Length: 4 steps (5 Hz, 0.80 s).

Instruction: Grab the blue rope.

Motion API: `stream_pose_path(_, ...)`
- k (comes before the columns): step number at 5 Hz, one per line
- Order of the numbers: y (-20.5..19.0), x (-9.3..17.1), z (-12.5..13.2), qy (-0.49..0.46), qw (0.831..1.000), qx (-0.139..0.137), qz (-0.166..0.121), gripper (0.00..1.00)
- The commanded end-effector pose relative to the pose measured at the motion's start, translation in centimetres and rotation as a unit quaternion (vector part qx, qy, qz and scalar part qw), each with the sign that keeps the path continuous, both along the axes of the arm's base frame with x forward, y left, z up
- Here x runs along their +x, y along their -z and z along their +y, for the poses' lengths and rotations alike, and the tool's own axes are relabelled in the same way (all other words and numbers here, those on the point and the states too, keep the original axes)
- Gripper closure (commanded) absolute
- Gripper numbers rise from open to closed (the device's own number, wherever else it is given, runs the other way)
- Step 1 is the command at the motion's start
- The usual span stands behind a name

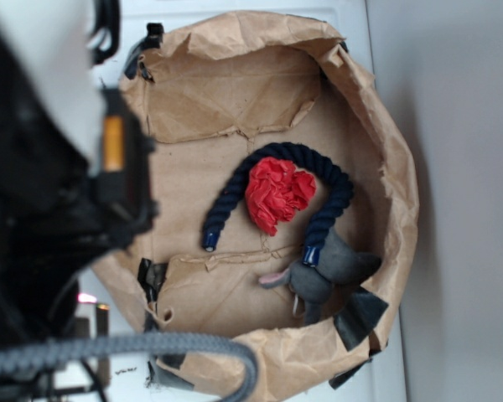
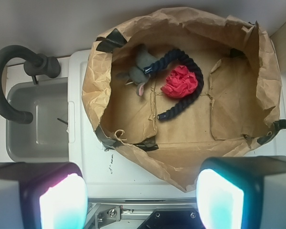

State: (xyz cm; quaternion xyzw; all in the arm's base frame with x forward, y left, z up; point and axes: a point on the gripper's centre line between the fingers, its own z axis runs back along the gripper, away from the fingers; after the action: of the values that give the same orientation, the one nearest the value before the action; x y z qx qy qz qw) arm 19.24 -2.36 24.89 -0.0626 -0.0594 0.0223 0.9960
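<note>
Gripper (image 2: pixel 142 200), fingers spread wide and empty, hangs well above the blue rope (image 2: pixel 193 71) arching around a red ball (image 2: pixel 180 82).

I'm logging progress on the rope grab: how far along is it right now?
Nothing looks done yet. The blue rope lies arched around the red cloth ball inside the brown paper bag, one capped end against the grey plush toy. The hand is open, well above and outside the bag, holding nothing. Left: descend, close on the rope, lift.
</note>
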Motion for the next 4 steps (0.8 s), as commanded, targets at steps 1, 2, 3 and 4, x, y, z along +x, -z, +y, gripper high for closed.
stream_pose_path(1,3.6,1.7,1.5,-0.042,0.996,0.046,-0.059,0.00)
stream_pose_path(2,8.1,3.8,3.1,-0.054,0.996,0.055,-0.049,0.00)
stream_pose_path(3,11.7,5.1,4.4,-0.063,0.996,0.049,-0.033,0.00)
stream_pose_path(4,16.1,5.9,5.4,-0.040,0.999,0.034,-0.001,0.00)
